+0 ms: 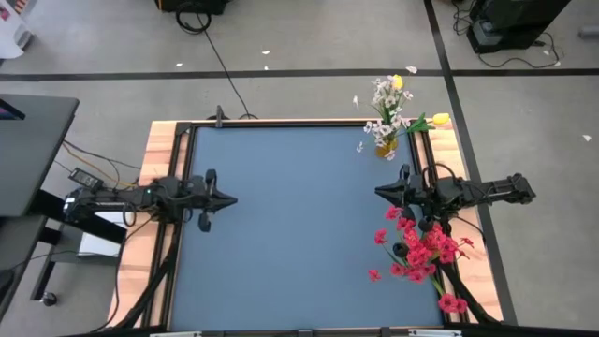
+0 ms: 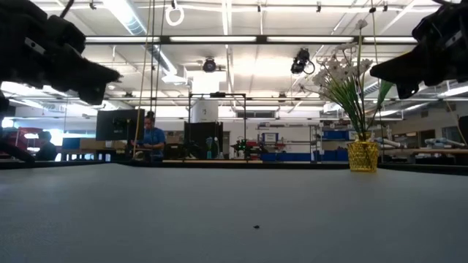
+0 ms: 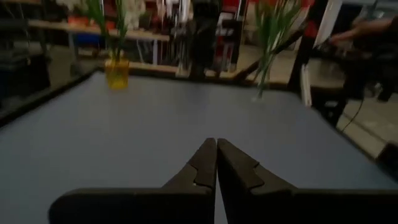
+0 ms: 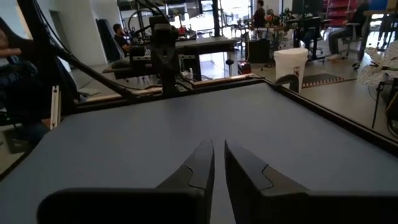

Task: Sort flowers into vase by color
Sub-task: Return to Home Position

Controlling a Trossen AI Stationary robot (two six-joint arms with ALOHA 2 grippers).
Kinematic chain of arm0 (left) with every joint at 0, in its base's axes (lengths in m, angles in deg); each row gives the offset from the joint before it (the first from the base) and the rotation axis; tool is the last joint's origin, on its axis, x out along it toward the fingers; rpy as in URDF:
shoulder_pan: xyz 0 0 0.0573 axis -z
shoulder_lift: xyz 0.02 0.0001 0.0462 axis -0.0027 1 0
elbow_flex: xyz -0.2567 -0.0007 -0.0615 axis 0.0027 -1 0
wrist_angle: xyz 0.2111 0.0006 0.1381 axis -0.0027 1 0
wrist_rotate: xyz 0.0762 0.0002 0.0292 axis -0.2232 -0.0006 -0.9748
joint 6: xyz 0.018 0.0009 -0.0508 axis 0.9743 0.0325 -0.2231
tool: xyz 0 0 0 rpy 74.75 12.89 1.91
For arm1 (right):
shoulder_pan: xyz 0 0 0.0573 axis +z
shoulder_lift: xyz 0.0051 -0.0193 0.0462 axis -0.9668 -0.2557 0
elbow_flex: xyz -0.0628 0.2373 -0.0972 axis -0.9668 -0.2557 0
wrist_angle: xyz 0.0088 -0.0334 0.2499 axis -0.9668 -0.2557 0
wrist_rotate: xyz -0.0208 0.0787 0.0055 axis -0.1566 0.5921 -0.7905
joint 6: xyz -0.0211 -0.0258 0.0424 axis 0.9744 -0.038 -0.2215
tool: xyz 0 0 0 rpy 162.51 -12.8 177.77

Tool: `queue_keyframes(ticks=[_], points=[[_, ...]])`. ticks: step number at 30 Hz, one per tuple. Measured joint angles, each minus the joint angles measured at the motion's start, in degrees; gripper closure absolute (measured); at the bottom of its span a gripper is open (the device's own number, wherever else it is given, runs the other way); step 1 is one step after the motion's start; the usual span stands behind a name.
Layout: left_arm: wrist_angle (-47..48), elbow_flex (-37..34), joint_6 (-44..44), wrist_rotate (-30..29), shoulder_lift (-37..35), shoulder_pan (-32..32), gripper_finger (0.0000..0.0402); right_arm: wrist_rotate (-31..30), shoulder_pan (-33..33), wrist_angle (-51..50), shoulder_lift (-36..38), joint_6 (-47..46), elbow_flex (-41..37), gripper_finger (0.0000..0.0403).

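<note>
Jaws closed; white-and-yellow flowers (image 1: 386,96) upright, red flowers (image 1: 426,246) clustered.

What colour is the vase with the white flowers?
The vase is amber-yellow; the low view shows it best.
</note>
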Motion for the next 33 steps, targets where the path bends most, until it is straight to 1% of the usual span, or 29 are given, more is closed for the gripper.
queue_keyframes(ticks=[4,8,33], points=[[-0.04,0.00,-0.02,-0.04,-4.59,0.10,0.0381,0.36,0.00,2.97,0.05,0.00,-0.81,0.0356],[-1.86,0.00,-0.02,-0.02,-4.63,0.11,0.0381,0.41,-0.08,10.66,0.05,-0.04,-3.36,0.0355],[-2.27,-0.04,-0.04,-0.13,-4.70,0.18,0.0381,0.43,-0.26,11.63,0.04,-0.23,-3.34,0.0357]])
